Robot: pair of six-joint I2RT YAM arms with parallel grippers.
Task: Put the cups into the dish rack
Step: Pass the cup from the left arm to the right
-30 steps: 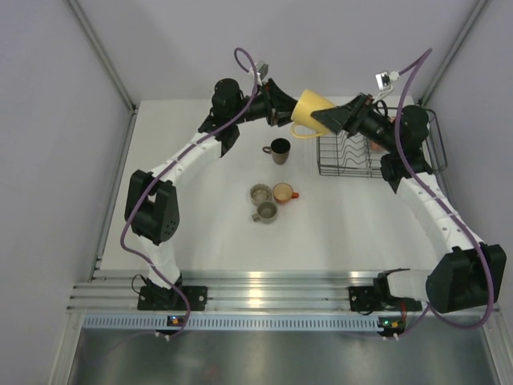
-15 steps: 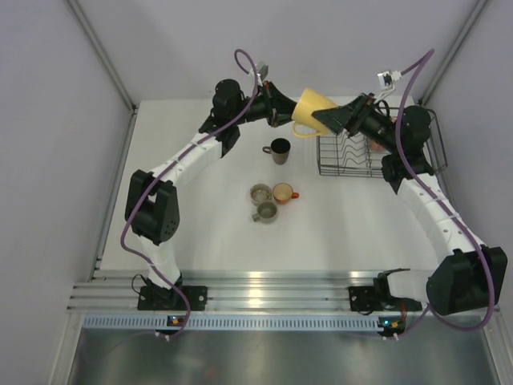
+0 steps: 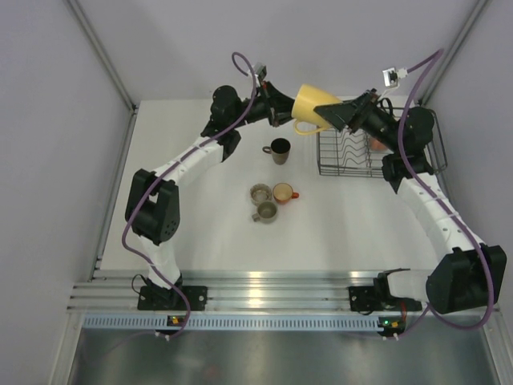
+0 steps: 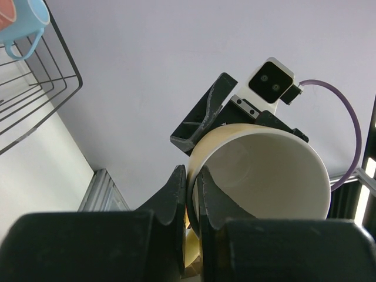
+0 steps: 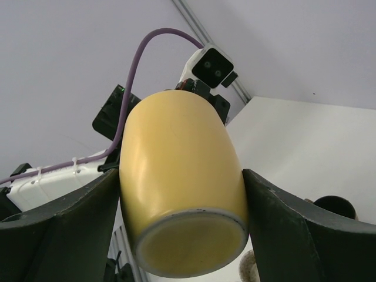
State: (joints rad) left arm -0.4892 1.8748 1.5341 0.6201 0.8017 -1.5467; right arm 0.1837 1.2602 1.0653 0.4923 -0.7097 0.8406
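The yellow cup is up in the air, off the tabletop, caught between the two arms near the far left corner of the dish rack. It lies tilted on its side, its mouth turned toward the left arm and its base toward the right one, and from above its handle looks to hang underneath. The left tool is clenched on the rim, one finger inside the mouth and the other outside, with the cup's wall pinched between them. The right tool straddles the rounded body from the base end. Its jaws are spread wide and each finger lies against a side of the cup, so it is grasping the cup too.

The rack sits at the far right of the tabletop, partly under the right arm. A light blue cup shows in it from the left wrist view, with something salmon-coloured beside it that I can't make out properly.

Four more cups stand out on the tabletop. The dark brown cup is upright just left of the rack, almost below the yellow one. Nearer the middle there is a tight cluster: the small orange cup, a grey-olive cup right beside it, and a second grey-olive cup just in front of those two.
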